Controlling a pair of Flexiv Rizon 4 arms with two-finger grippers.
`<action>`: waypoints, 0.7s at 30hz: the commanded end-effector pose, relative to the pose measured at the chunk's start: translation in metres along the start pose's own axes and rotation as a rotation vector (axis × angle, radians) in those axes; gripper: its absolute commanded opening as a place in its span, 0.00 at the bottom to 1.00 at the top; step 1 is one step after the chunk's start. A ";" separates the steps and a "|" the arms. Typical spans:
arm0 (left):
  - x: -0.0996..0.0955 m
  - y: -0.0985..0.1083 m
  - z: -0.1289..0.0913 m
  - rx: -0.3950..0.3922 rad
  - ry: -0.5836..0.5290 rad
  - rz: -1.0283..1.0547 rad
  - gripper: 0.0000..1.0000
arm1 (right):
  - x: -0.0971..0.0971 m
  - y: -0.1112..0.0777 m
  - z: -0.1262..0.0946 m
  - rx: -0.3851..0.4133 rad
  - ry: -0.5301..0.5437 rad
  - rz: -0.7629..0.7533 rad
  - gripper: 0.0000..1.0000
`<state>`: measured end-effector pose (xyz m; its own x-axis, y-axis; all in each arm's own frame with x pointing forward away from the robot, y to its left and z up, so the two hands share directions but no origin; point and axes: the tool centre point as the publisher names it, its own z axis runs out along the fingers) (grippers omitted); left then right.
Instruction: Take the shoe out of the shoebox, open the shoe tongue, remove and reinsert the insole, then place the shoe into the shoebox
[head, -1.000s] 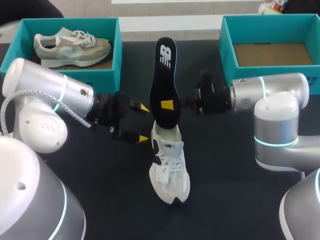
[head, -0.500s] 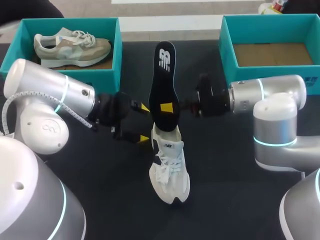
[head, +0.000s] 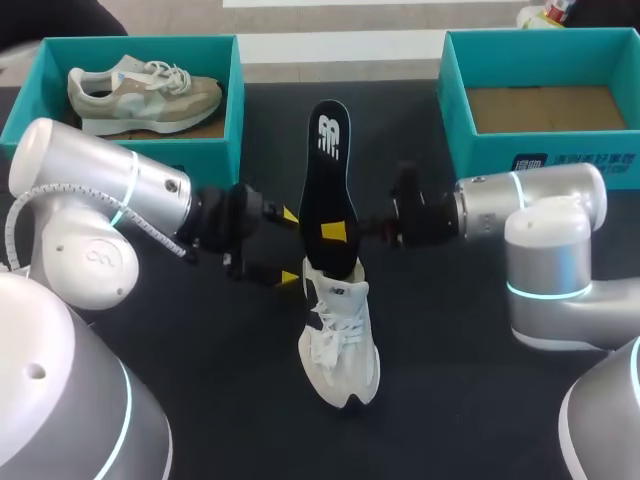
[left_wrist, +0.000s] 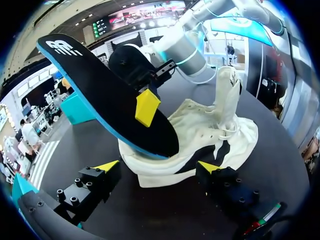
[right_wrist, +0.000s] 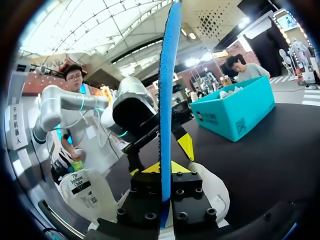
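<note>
A white shoe (head: 338, 335) lies on the dark table's middle, toe toward me. A black insole (head: 326, 160) with a blue edge stands nearly upright, its lower end in the shoe's opening. My right gripper (head: 336, 233) is shut on the insole's lower part. From the right wrist the insole (right_wrist: 167, 85) shows edge-on between the right gripper's (right_wrist: 165, 169) yellow tips. My left gripper (head: 289, 247) stands open just left of the shoe's heel, touching nothing. In the left wrist view the left gripper (left_wrist: 159, 166) faces the shoe (left_wrist: 210, 130) and the insole (left_wrist: 105, 95).
A teal shoebox (head: 232, 95) at the back left holds a second, beige shoe (head: 145, 92). Another teal shoebox (head: 455, 90) at the back right has only its brown floor showing. Bare table lies in front of the white shoe.
The right gripper has lowered the insole, whose top now sits lower and whose lower end is deeper in the shoe. The left gripper has stayed open in place.
</note>
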<state>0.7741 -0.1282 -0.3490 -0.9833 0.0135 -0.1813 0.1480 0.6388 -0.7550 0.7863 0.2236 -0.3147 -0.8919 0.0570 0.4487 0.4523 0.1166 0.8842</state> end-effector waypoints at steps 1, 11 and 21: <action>0.000 0.000 0.001 -0.003 0.001 0.001 1.00 | 0.000 -0.008 -0.001 0.010 0.004 0.026 0.00; 0.000 0.000 0.001 -0.003 0.001 0.001 1.00 | 0.003 -0.026 0.003 0.052 0.025 0.100 0.00; 0.000 0.000 0.001 -0.003 0.001 0.001 1.00 | 0.015 -0.052 0.008 0.090 0.036 0.190 0.00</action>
<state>0.7739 -0.1280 -0.3492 -0.9833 0.0131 -0.1817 0.1481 0.6385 -0.7553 0.7560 0.2245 -0.3480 -0.7916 0.0437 0.6095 0.6054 0.1917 0.7725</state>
